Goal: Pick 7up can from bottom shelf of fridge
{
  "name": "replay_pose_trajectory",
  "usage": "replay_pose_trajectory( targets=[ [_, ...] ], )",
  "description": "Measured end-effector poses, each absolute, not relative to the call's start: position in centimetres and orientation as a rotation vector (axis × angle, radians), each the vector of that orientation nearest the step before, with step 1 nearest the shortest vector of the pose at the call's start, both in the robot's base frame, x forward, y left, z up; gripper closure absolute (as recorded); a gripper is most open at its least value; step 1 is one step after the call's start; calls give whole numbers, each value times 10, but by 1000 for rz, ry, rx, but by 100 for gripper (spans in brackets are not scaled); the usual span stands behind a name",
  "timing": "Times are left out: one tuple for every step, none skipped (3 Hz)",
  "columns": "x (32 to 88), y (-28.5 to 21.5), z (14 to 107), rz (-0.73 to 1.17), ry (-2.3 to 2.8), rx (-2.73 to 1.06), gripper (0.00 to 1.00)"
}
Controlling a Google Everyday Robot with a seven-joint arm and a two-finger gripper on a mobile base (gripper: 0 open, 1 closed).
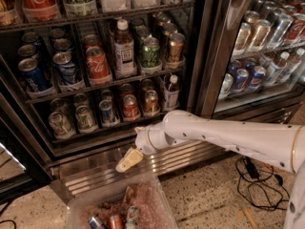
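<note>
The fridge (204, 51) stands open, black-framed, with a ribbed steel base panel (95, 168). On its bottom shelf (102, 133) several cans sit in rows of clear trays. Two pale silvery-green 7up cans stand at the left, one (60, 124) at the front corner and one (86, 118) beside it. A blue can (108, 112) and a red can (130, 107) are to their right. My gripper (128, 160) hangs below the shelf in front of the base panel, to the right of and lower than the 7up cans, holding nothing.
A clear plastic bin (152, 199) with cans and wrap sits on the floor under my gripper. The middle shelf holds Coca-Cola cans (97, 63), a dark green can (150, 52) and a bottle (124, 46). A second cooler (267, 56) stands right; cables (257, 180) lie on the floor.
</note>
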State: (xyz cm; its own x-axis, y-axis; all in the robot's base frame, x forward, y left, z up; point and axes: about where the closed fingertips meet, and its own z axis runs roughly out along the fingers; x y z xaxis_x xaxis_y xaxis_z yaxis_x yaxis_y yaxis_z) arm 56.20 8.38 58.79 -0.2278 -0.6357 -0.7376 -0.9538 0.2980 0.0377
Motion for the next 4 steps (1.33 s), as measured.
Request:
replay_pose_trajectory(
  targets=[
    [567,92,584,675,1940,-1341,0],
    [566,103,592,692,1892,-1295,0],
    [559,128,598,745,1826,-1313,0],
    [559,152,601,782,1783,-1352,0]
  ],
)
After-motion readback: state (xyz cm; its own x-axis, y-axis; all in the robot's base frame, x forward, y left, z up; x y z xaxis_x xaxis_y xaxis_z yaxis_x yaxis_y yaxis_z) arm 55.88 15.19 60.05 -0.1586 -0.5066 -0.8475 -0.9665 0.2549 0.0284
